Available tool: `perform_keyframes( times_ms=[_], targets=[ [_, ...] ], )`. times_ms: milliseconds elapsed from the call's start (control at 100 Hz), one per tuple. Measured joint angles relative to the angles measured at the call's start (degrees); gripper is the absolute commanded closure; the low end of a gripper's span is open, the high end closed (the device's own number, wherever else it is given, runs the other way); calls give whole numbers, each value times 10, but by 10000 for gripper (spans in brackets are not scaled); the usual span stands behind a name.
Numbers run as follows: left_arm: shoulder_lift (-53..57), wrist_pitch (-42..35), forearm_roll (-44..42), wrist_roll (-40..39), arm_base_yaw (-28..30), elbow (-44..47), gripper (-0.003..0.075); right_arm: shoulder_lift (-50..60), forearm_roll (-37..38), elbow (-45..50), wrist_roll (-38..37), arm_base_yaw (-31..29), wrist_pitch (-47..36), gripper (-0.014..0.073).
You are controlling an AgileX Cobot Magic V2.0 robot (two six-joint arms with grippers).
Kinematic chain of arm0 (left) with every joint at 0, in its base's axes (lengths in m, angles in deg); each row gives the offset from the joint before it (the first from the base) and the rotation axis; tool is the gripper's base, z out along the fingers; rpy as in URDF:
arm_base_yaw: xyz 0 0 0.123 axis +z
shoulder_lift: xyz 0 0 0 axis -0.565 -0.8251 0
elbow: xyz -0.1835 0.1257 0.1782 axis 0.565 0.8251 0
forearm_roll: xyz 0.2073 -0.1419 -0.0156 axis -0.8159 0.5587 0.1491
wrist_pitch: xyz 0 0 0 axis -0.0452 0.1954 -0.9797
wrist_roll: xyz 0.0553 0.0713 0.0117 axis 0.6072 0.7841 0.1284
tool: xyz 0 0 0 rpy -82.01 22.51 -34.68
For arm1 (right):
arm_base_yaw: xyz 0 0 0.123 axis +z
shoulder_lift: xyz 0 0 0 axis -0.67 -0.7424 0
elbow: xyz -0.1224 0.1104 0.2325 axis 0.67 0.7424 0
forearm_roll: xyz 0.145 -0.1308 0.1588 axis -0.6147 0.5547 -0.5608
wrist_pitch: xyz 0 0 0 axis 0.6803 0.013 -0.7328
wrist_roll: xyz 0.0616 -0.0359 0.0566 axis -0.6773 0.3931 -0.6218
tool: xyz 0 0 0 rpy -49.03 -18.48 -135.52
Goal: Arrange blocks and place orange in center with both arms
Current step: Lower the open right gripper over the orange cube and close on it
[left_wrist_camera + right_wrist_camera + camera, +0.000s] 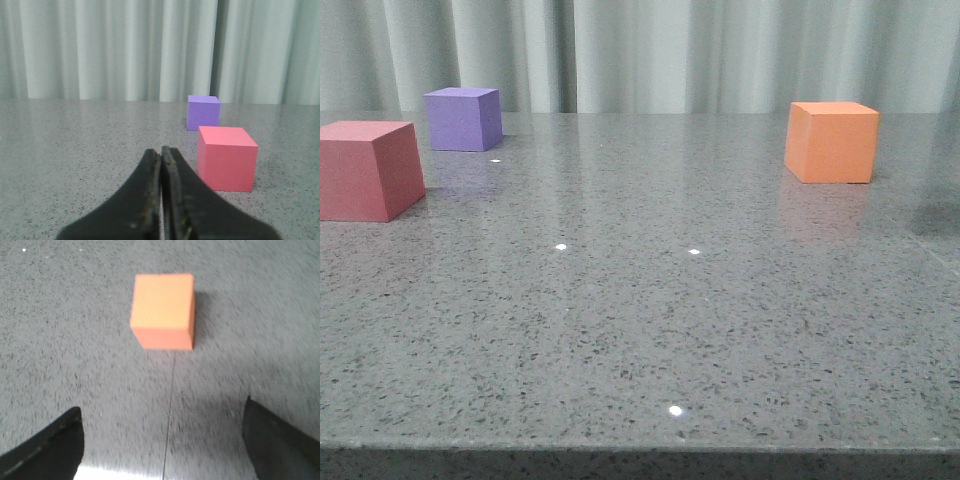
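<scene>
1. No box, tray or bin anywhere that we can see. The grey speckled desk (650, 330) carries everything directly, so nothing sits inside anything.
2. Count time: we get three cubes in total, one of each colour. One dull red cube (368, 168), one purple cube (464, 118), one orange cube (831, 141).
3. In the front view, the red one is at the far left edge of the desk, partly cut off by the frame. The purple one sits just behind it, a little further right, close but not touching.
4. The orange cube is way over on the right side, well apart from the other two. The middle stretch of the desk between them just shows a few bright light spots.
5. All three sit flat on the desk, none stacked.
6. Left gripper (161, 200): its jaws are pressed together with only a thin seam between them, nothing in them. It's low over the desk, with the red cube (226, 157) near it and the purple cube (203, 112) beyond that.
7. Right gripper (162, 445): jaws spread wide, holding nothing. It looks down on the orange cube (164, 310), which lies ahead of the fingers (50, 447), not between them. That view is a bit blurry.
8. Pale curtains (650, 50) hang behind the desk.
</scene>
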Motion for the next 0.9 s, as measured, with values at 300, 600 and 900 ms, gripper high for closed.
perform_keyframes(
  times_ms=[300,600,900],
  targets=[
    [0,0,0,0,0,0,741,-166,41,-157,0,16,10,-40],
    [0,0,0,0,0,0,741,-253,54,-203,0,16,17,-40],
    [0,0,0,0,0,0,741,-288,55,-203,0,17,10,-40]
  ],
)
